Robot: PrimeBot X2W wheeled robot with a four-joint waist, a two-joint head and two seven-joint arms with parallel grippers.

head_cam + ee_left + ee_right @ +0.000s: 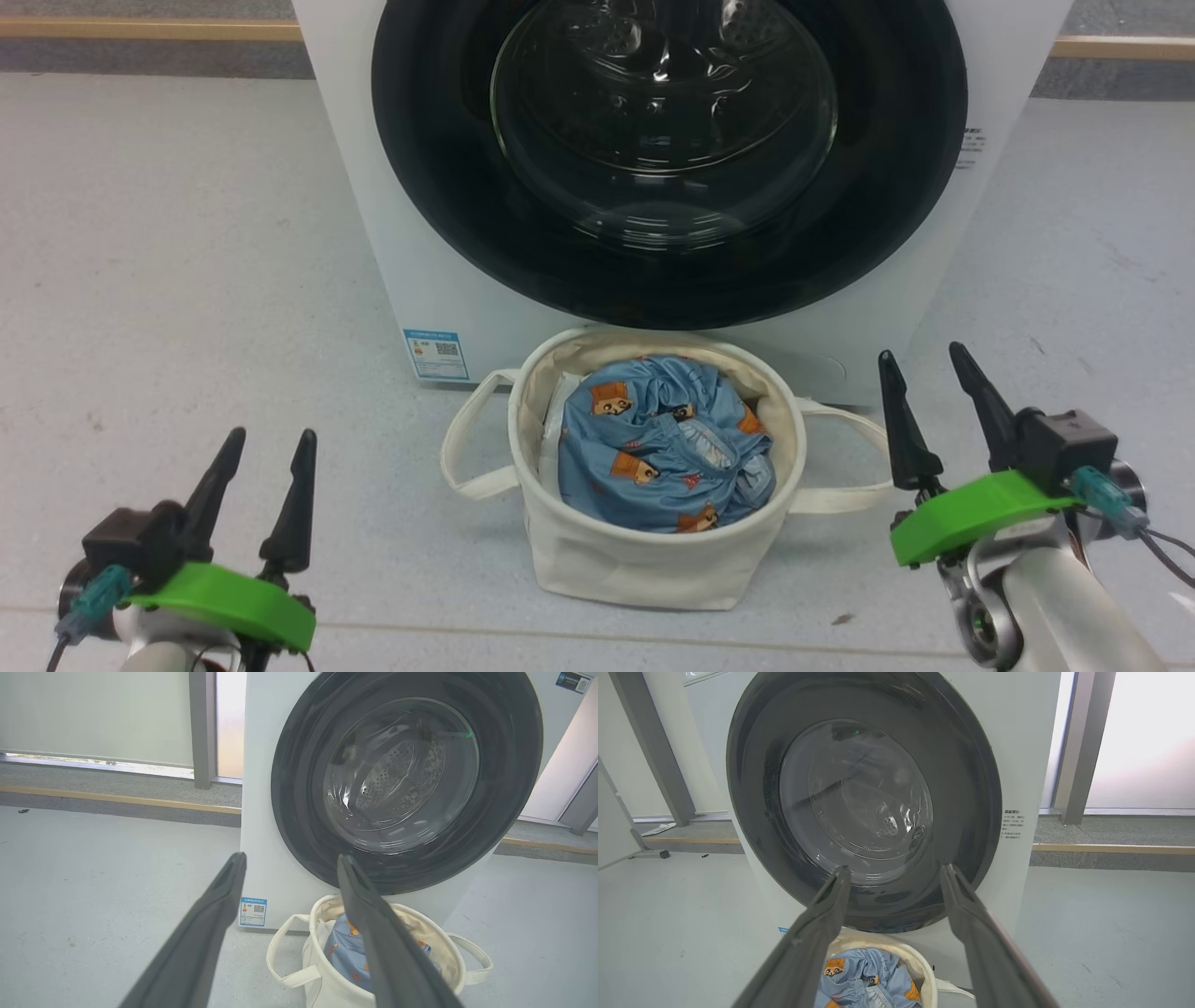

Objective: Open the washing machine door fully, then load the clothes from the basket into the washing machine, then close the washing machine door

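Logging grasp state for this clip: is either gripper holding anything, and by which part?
Nothing is held. The left gripper and right gripper are both open and empty, clear of the basket and its clothes.

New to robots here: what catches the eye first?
The washing machine door, a glossy black ring round clear glass, looms shut at the top. Below it stands the cream basket stuffed with blue bear-print clothes. The left pincer and right pincer stand open either side.

Washing machine [401, 233] label [435, 353] print illegible
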